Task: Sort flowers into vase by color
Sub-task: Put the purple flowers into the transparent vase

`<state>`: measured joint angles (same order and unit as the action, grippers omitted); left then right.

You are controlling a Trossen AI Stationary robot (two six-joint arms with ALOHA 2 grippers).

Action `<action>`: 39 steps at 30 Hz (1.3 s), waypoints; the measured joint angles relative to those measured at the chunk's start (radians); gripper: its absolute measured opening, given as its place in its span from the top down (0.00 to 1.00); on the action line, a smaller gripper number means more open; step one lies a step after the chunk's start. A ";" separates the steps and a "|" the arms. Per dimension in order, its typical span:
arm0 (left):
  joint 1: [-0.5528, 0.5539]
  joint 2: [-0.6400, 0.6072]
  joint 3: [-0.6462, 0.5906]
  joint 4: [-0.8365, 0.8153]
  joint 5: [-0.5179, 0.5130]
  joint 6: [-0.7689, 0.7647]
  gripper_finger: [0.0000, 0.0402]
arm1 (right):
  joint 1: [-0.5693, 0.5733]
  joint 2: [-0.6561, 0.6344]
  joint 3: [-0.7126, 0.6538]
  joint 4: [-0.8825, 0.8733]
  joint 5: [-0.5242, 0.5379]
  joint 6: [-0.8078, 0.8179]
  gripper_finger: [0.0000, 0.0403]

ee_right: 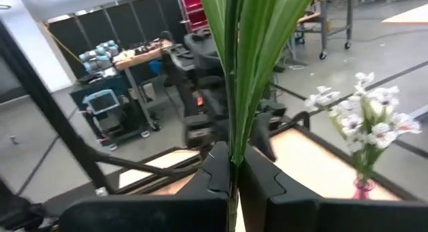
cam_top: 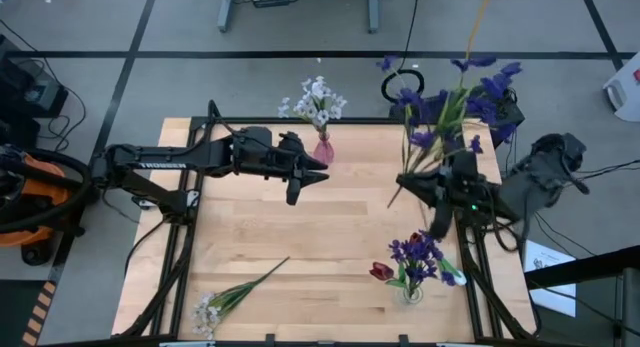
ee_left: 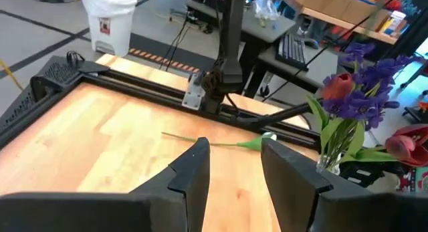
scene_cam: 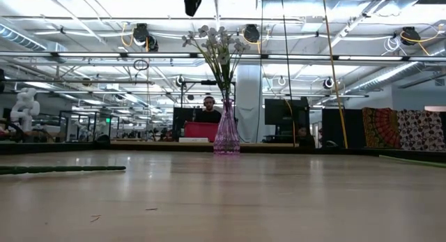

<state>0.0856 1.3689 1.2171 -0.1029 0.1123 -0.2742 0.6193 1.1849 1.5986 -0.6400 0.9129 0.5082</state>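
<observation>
Our right gripper [cam_top: 432,190] clamps a purple flower bunch [cam_top: 455,102] right of the pink vase [cam_top: 323,147]; our left gripper [cam_top: 305,179], fingers parted and empty, hangs just left of it.

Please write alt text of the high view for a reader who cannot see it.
Seen from above, the right gripper is shut on a purple flower stem over the wooden table, while the left gripper is open beside a pink vase of white flowers. A spray of white blossoms lies on the table.
</observation>
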 joint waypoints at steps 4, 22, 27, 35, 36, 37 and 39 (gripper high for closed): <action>0.000 0.000 0.000 -0.044 0.000 0.000 0.65 | 0.089 0.087 0.118 -0.103 0.034 0.086 1.00; -0.005 0.000 -0.155 0.046 0.013 -0.061 0.65 | 0.491 0.386 0.307 -0.201 0.203 0.439 1.00; -0.008 0.000 -0.157 0.044 0.018 -0.061 0.65 | 0.520 0.474 0.307 -0.307 0.211 0.642 1.00; -0.008 0.000 -0.157 0.043 0.036 -0.086 0.65 | 0.558 0.600 0.307 -0.486 0.207 1.026 1.00; -0.008 0.000 -0.157 0.043 0.037 -0.086 0.65 | 0.562 0.610 0.307 -0.502 0.207 1.068 1.00; -0.008 0.000 -0.157 0.043 0.038 -0.086 0.65 | 0.568 0.619 0.307 -0.516 0.207 1.107 1.00; -0.008 0.000 -0.157 0.043 0.038 -0.086 0.65 | 0.578 0.634 0.307 -0.536 0.208 1.165 1.00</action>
<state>0.0780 1.3693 1.0599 -0.0598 0.1501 -0.3607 1.1974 1.8191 1.9057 -1.1763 1.1206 1.6729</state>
